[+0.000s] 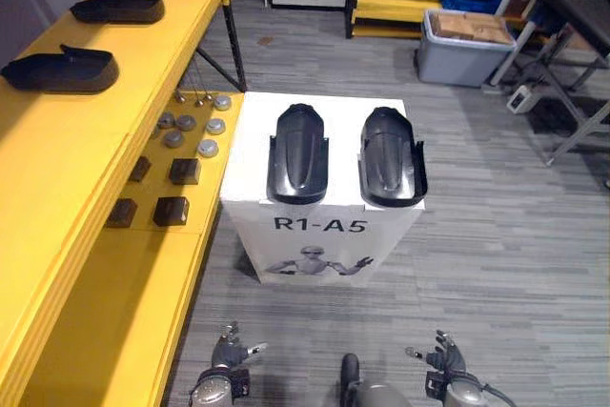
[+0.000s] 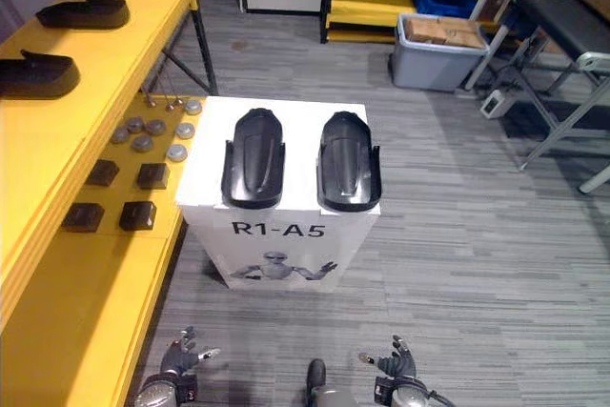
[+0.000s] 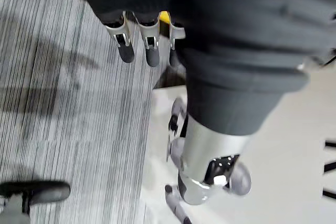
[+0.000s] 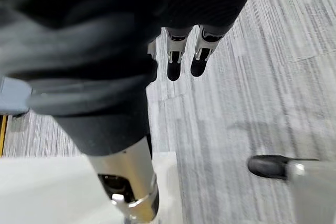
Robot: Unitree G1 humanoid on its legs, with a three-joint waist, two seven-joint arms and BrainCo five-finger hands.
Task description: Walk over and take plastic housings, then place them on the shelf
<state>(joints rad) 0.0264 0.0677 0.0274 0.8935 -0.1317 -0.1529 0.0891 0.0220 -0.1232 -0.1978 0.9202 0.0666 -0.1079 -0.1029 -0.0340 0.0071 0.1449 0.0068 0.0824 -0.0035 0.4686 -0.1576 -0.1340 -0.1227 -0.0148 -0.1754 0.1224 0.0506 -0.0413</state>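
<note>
Two black plastic housings lie side by side on a white box point(image 1: 319, 226) straight ahead, one on the left point(image 1: 300, 152) and one on the right point(image 1: 391, 155). Two more black housings point(image 1: 62, 71) point(image 1: 119, 7) rest on the top board of the yellow shelf point(image 1: 67, 178) to my left. My left hand point(image 1: 229, 355) and right hand point(image 1: 443, 357) hang low at the bottom edge, well short of the box. Both are open with relaxed fingers point(image 3: 126, 51) point(image 4: 176, 59) and hold nothing.
The lower shelf board carries several silver round pieces point(image 1: 191, 126) and dark brown blocks point(image 1: 172, 209). A grey bin of cardboard point(image 1: 465, 45) stands beyond the box, with metal chair frames point(image 1: 572, 45) at the right. Grey carpet surrounds the box.
</note>
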